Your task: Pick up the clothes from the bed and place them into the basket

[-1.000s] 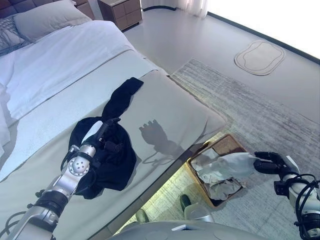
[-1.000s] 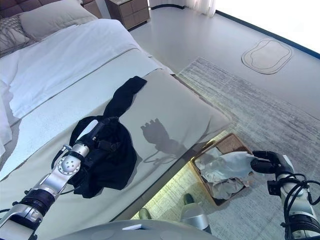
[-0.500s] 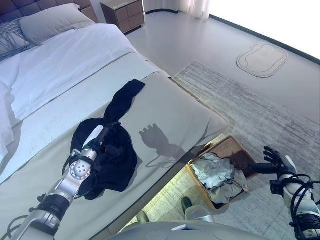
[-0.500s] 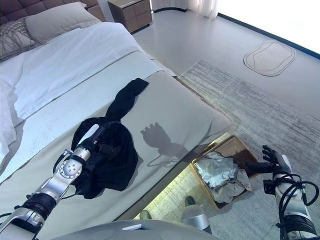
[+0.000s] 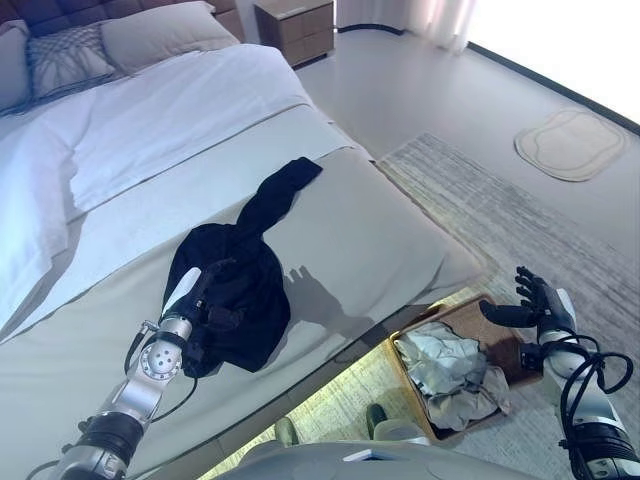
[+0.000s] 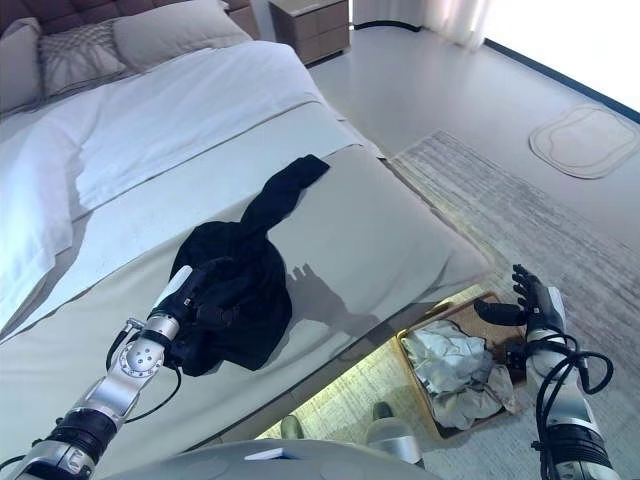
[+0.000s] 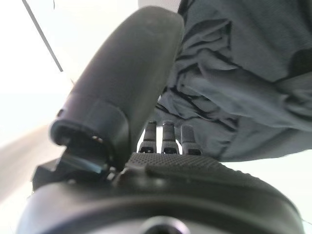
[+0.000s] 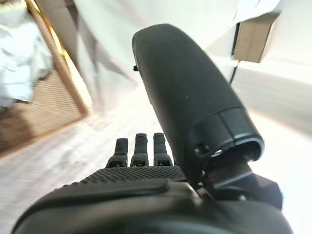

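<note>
A black garment (image 5: 245,280) lies crumpled on the grey bed cover (image 5: 380,230), with one end stretched toward the far side. My left hand (image 5: 212,300) is held above its near part, fingers straight, not touching the cloth; the left wrist view shows the dark cloth (image 7: 234,87) just past the fingers. My right hand (image 5: 530,305) is open and empty, fingers spread, above the far right edge of the wicker basket (image 5: 505,335). The basket stands on the floor beside the bed and holds light grey clothes (image 5: 450,365). Its wall (image 8: 53,73) shows in the right wrist view.
A white duvet (image 5: 150,120) and pillows (image 5: 150,30) cover the far half of the bed. A wooden nightstand (image 5: 300,25) stands beyond it. A grey rug (image 5: 520,210) lies under the basket, and a small mat (image 5: 570,145) lies farther right.
My right hand let go of the light grey garment, which dropped into the basket, then opened and rose. My left hand stayed above the black garment. The camera shifted.
</note>
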Tool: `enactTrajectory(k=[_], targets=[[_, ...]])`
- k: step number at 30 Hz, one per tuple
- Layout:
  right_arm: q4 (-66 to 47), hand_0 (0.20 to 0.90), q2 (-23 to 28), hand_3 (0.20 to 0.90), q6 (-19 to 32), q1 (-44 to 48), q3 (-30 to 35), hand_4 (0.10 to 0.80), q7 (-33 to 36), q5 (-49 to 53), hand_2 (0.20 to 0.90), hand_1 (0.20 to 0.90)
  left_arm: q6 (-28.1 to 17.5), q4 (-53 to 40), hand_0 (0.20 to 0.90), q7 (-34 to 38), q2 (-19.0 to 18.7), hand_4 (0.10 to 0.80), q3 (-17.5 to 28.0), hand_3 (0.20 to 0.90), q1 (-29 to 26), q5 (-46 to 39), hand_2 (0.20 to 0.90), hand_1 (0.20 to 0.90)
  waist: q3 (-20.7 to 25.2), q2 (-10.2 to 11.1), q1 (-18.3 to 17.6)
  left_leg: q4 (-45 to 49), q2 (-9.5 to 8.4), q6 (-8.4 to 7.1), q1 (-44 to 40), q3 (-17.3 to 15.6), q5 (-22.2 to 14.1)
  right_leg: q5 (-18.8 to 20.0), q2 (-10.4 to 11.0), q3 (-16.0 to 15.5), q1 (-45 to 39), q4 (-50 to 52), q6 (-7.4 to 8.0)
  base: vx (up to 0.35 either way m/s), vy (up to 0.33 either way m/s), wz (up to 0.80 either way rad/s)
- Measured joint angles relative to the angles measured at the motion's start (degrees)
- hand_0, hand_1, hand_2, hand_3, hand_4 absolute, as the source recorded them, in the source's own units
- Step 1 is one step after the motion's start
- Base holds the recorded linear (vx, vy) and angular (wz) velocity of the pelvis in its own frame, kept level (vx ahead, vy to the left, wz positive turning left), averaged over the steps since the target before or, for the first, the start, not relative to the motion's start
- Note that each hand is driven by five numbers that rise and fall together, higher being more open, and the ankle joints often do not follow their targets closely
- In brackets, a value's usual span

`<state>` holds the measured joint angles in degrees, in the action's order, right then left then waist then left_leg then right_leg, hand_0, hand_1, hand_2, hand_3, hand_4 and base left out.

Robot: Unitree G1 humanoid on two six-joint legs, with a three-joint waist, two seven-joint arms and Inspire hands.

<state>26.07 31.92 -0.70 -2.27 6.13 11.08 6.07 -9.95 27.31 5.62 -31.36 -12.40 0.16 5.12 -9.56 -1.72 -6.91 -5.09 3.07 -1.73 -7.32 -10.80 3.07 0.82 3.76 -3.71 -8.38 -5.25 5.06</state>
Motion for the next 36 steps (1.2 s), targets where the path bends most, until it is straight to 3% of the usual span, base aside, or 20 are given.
enactTrajectory(k=[6, 9, 15, 19, 27, 36], targets=[[-5.85, 0.9, -0.77, 0.9, 0.32, 1.57, -2.98, 0.8, 2.34, -3.21, 0.9, 0.9, 0.92, -0.03, 0.9, 0.02, 1.79, 0.8, 2.25, 0.9, 1.75, 0.58, 0.9, 0.9, 0.12, 0.04, 2.86, -0.19, 0.01, -0.19, 0.19, 2.56, 0.77, -0.03, -0.05, -2.28, -1.12, -0.02, -0.02, 0.057, -0.013, 0.22], [-7.13, 0.9, -1.36, 0.9, 1.16, 3.63, -4.92, 0.8, 6.97, -8.72, 0.9, 0.9, 1.18, -0.03, 0.9, -0.06, 2.82, 0.8, 3.64, 0.9, 2.46, 0.58, 0.9, 0.9, 0.2, 0.04, 4.43, -0.19, -0.12, -0.06, 1.23, 4.23, 1.35, -0.03, 0.0, -3.83, -1.04, -0.02, -0.02, 0.042, 0.004, 0.28], [-8.59, 0.9, -1.47, 0.9, 1.09, 9.58, -7.99, 0.8, 11.33, -14.45, 0.9, 0.9, 1.4, -0.07, 0.9, -0.96, 4.17, 0.8, 3.55, 0.9, 3.31, 0.59, 0.9, 0.9, 0.31, 0.11, 8.09, 0.0, -0.3, -0.1, 1.95, 6.74, 2.52, -0.03, -0.02, -6.41, -1.71, -0.02, -0.03, 0.034, 0.003, 0.22], [-9.56, 0.9, -1.32, 0.9, -0.75, 14.02, -10.11, 0.8, 8.98, -14.86, 0.9, 0.9, 1.4, -0.24, 0.9, -1.68, 4.19, 0.8, 3.61, 0.9, 3.43, 0.56, 0.9, 0.9, 0.34, 0.12, 10.46, 0.0, -0.25, -0.17, 2.39, 8.42, 2.87, -0.07, -0.21, -8.1, -2.08, -0.02, -0.06, 0.034, -0.004, 0.22], [-10.47, 0.9, 3.09, 0.9, -10.15, 24.85, -17.0, 0.8, -1.43, -17.03, 0.9, 0.9, 1.42, -2.34, 0.9, -4.84, 3.94, 0.8, 4.37, 0.9, 4.45, 0.55, 0.9, 0.9, 0.4, 0.13, 16.2, 0.02, -0.94, -0.24, 4.78, 12.96, 4.38, -0.34, -0.19, -13.02, -2.25, -0.02, -0.41, 0.046, 0.005, 0.33], [-2.64, 0.9, 3.23, 0.9, -16.14, 32.65, -20.08, 0.8, -4.23, -17.43, 0.9, 0.9, 1.46, -2.35, 0.9, -4.96, 2.07, 0.8, 6.55, 0.9, 7.01, 0.54, 0.9, 0.9, 0.3, 0.41, 21.05, 0.04, -2.42, -0.08, 5.23, 15.71, 4.75, -1.09, 0.84, -16.12, -3.43, -0.02, -0.14, 0.024, 0.035, 0.2]])
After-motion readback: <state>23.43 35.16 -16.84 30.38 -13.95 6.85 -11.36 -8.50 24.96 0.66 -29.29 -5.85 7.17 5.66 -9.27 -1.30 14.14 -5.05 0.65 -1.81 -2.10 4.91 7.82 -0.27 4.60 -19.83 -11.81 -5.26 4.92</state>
